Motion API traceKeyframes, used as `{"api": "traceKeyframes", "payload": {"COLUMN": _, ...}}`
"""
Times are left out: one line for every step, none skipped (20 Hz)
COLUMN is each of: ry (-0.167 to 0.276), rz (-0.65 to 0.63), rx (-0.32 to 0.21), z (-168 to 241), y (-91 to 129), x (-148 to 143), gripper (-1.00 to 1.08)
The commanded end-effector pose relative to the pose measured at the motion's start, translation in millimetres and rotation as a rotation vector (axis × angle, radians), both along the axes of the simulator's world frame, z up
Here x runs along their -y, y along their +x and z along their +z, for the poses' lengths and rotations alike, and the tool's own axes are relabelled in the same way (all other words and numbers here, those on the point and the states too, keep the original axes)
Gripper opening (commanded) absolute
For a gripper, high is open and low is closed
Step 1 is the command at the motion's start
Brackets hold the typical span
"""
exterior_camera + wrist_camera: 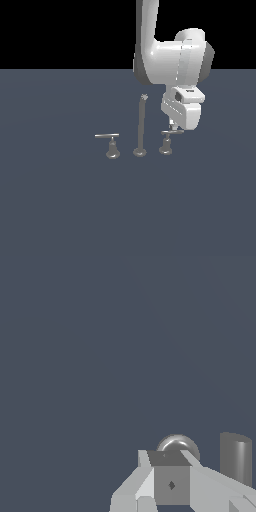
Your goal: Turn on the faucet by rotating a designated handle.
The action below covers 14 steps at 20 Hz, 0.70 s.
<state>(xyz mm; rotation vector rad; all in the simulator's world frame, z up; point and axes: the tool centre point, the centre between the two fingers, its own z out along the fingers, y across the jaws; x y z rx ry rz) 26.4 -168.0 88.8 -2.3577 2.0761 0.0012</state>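
Observation:
The faucet is a grey metal three-piece set on the dark floor: a tall thin spout post (140,126) stands between two low levers. The handle (166,142) is the lever on the exterior view's right, a short flat bar on a stubby bell-shaped base. My gripper (173,128) hangs just above the middle of that bar, close to touching it, fingers together and holding nothing. In the wrist view the shut gripper (170,476) covers part of the handle's rounded grey top (177,445). A dark upright cylinder, the spout post (235,457), stands beside it.
The other lever (113,145), with a slimmer neck and a longer bar, stands on the exterior view's left of the post. My white arm (170,55) comes down from above, behind the set. Plain dark floor (60,200) lies all around.

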Motion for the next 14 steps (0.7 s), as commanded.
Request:
{"api": "traceKeyframes", "payload": {"ry": 0.000, "rz": -0.002, "rx": 0.000, "z": 0, "y": -8, "x": 7, "gripper": -1.00}}
{"api": "traceKeyframes", "payload": {"ry": 0.000, "rz": -0.002, "rx": 0.000, "z": 0, "y": -12, "x": 10, "gripper": -1.00}}
{"api": "traceKeyframes", "payload": {"ry": 0.000, "rz": -0.002, "rx": 0.000, "z": 0, "y": -15, "x": 13, "gripper": -1.00}}
{"api": "traceKeyframes", "payload": {"ry": 0.000, "rz": -0.002, "rx": 0.000, "z": 0, "y": -19, "x": 15, "gripper": -1.00}}
{"api": "traceKeyframes", "payload": {"ry": 0.000, "rz": -0.002, "rx": 0.000, "z": 0, "y": -22, "x": 18, "gripper": -1.00}}
{"api": "traceKeyframes", "payload": {"ry": 0.000, "rz": -0.002, "rx": 0.000, "z": 0, "y": -22, "x": 18, "gripper": -1.00}}
{"api": "traceKeyframes", "payload": {"ry": -0.001, "rz": 0.005, "rx": 0.006, "z": 0, "y": -15, "x": 12, "gripper": -1.00}}
{"api": "traceKeyframes", "payload": {"ry": -0.001, "rz": 0.005, "rx": 0.006, "z": 0, "y": -18, "x": 12, "gripper": -1.00}}
{"api": "traceKeyframes", "payload": {"ry": -0.001, "rz": 0.004, "rx": 0.006, "z": 0, "y": -22, "x": 12, "gripper": -1.00}}
{"api": "traceKeyframes", "payload": {"ry": -0.001, "rz": 0.004, "rx": 0.005, "z": 0, "y": -25, "x": 12, "gripper": -1.00}}
{"api": "traceKeyframes", "payload": {"ry": -0.001, "rz": 0.003, "rx": 0.005, "z": 0, "y": -29, "x": 13, "gripper": -1.00}}
{"api": "traceKeyframes", "payload": {"ry": -0.001, "rz": 0.003, "rx": 0.004, "z": 0, "y": -32, "x": 13, "gripper": -1.00}}
{"api": "traceKeyframes", "payload": {"ry": -0.001, "rz": 0.002, "rx": 0.004, "z": 0, "y": -36, "x": 13, "gripper": -1.00}}
{"api": "traceKeyframes", "payload": {"ry": -0.001, "rz": 0.002, "rx": 0.004, "z": 0, "y": -39, "x": 14, "gripper": -1.00}}
